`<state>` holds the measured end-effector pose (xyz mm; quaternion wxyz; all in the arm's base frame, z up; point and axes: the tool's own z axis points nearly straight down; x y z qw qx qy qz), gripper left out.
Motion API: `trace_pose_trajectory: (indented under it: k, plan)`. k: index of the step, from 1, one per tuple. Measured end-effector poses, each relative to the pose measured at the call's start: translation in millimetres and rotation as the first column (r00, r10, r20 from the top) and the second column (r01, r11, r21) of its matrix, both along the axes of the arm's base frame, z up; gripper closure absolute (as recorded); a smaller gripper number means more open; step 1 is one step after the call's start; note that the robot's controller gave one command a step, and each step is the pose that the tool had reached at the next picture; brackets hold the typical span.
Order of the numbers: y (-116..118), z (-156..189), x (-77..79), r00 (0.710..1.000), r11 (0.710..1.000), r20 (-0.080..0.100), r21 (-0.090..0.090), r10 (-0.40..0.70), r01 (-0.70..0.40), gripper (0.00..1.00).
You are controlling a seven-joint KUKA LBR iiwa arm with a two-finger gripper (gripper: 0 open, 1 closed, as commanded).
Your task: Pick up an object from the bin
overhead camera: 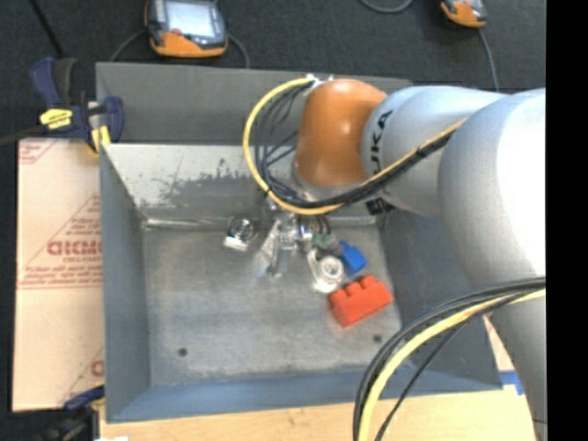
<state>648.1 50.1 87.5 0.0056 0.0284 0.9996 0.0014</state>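
My gripper [278, 250] hangs below the orange wrist cover, low over the bin floor near the back wall, a little right of the middle. Just left of it lies a small shiny black-and-silver thing [239, 232]. Close on its right sits a white round piece [322, 271], with a small blue block [352, 257] beside that. A red-orange toy brick [361, 300] lies further to the front right. Nothing shows in the gripper.
A bit of green [322, 239] peeks out under the wrist, next to the white piece. The arm and its yellow and black cables cover the bin's back right part. Bare floor stretches over the bin's left and front.
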Motion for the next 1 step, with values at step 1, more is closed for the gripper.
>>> trace_pose_trajectory:
  k: [1]
  plan:
    - [-0.3,-1.5,-1.0,1.0,1.0,-0.003,0.0,-0.004,0.004,1.0]
